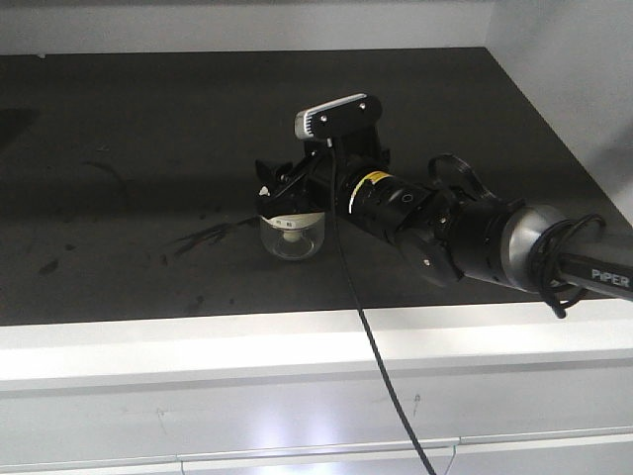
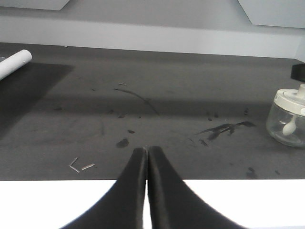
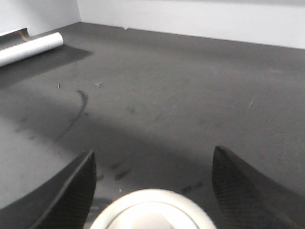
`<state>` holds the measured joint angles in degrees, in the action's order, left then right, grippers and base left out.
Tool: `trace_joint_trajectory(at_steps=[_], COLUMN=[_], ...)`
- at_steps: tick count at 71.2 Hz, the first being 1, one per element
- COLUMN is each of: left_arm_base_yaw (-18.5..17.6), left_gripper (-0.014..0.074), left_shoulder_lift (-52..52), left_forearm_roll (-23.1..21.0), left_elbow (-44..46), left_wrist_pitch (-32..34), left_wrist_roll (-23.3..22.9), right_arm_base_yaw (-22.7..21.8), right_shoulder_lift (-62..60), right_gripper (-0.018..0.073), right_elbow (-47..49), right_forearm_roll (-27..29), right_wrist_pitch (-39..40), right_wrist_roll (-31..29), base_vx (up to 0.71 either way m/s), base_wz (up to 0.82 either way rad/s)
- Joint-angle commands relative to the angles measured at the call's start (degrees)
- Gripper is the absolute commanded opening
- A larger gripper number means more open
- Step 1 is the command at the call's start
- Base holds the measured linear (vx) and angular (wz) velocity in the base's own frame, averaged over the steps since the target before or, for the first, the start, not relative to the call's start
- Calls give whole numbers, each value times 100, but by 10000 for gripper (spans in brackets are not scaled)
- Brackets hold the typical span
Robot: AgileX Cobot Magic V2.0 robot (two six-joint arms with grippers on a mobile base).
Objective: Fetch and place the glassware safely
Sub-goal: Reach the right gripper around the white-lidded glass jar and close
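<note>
glass jar [image 1: 292,236]: upright on the dark table [image 1: 138,139] | right end effector [image 3: 153,152]: spread wide around the lid [image 3: 152,210], maybe not touching | left end effector [image 2: 146,150]: pressed together, well away from jar

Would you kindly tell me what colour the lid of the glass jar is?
Off-white lid on the clear jar; clearest in the left wrist view.

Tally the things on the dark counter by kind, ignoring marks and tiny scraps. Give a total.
Small squat clear glass jar with round off-white knobbed lid: 1
White cylindrical roll: 1
Total: 2
</note>
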<state>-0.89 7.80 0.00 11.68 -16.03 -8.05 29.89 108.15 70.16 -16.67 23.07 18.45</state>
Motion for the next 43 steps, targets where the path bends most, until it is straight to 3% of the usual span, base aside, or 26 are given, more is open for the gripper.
trace_joint_trajectory(at_steps=[1, 14, 23, 30, 43], left_arm_base_yaw=[4, 4, 4, 4, 4], left_gripper=[-7, -7, -7, -7, -7], left_shoulder_lift=[63, 63, 63, 63, 63], left_forearm_roll=[-62, -62, -62, -62, -62], left_elbow=[152, 152, 152, 152, 152], left_wrist_pitch=[421, 421, 421, 421, 421], left_wrist_roll=[-18, -18, -18, -18, -18], right_arm_base_yaw=[13, 13, 13, 13, 13], right_shoulder_lift=[-131, 164, 295, 340, 341], right_gripper=[491, 480, 419, 317, 39], right_elbow=[195, 195, 195, 183, 178], right_forearm_roll=[-31, -137, -151, -151, -151], right_wrist_pitch=[495, 516, 511, 511, 470], right_wrist_roll=[19, 14, 26, 26, 26], base_vx=[0, 0, 0, 0, 0], base_wz=[0, 0, 0, 0, 0])
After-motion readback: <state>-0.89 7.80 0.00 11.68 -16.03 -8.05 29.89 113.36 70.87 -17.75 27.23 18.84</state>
